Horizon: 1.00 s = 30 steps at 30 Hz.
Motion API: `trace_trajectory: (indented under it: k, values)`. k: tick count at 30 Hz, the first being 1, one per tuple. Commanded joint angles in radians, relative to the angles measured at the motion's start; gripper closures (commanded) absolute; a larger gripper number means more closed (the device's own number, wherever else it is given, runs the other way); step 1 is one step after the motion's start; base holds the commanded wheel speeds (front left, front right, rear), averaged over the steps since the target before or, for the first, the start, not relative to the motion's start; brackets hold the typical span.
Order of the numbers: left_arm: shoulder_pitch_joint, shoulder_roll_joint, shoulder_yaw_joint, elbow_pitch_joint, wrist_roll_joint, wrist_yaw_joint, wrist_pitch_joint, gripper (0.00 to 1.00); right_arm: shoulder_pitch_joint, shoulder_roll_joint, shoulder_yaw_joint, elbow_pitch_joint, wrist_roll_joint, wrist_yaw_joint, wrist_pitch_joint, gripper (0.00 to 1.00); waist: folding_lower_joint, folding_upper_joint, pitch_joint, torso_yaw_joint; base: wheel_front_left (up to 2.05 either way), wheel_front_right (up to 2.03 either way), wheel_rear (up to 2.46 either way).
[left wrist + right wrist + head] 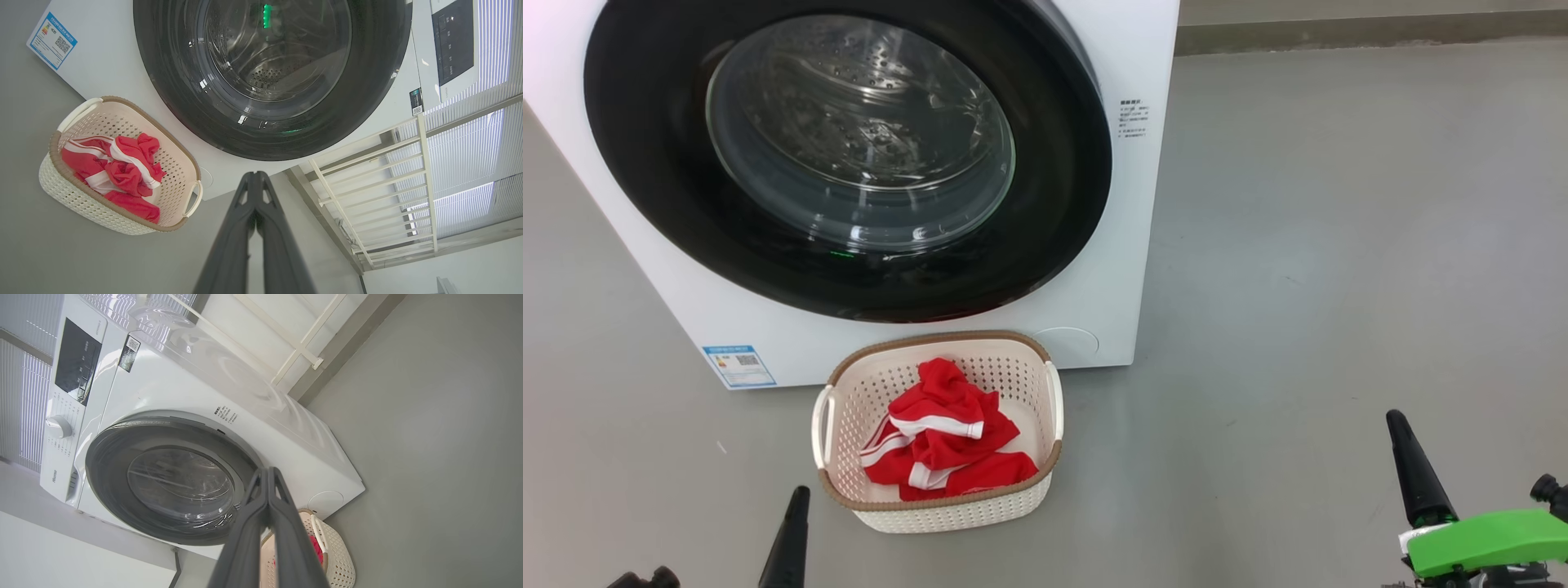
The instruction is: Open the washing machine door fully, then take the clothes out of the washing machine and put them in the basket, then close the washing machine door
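Left claw [254,176] and right claw [267,470] hang clenched and empty, the clothes [943,433] lie in the basket [964,516] just ahead of them, and the washing machine door [645,163] beyond looks closed, so the task seems complete.

The left end effector [799,495] was matte black, a long cone tapering to a rounded tip, with small black knobs [660,579] near its base. The right end effector [1397,420] had the same black tapered shape. It rose from a bright green moulded housing [1486,539], with a small white piece [1413,537] at the joint and a round black knob [1545,487] beside it. In the wrist views the fingers [233,245] were dark grey, smooth and slender, each with a triangular cut-out [244,196] near the tip.
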Motion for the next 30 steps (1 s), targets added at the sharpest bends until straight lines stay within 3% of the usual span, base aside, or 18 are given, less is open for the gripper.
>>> trace_trajectory:
  k: [1, 30]
  values:
    - [-0.051, 0.021, 0.028, -0.016, -0.031, -0.017, 0.008, 1.00, -0.055, -0.016, 0.010, -0.021, 0.037, 0.000, 0.006, 1.00, -0.0001, -0.0001, 0.000, 0.001, 0.00, 0.00, 0.00]
    - [-0.112, 0.022, 0.069, 0.038, -0.373, -0.053, 0.097, 1.00, -0.122, -0.023, 0.008, 0.032, 0.398, -0.001, 0.096, 1.00, -0.0001, -0.0001, 0.010, 0.011, 0.00, 0.00, 0.00]
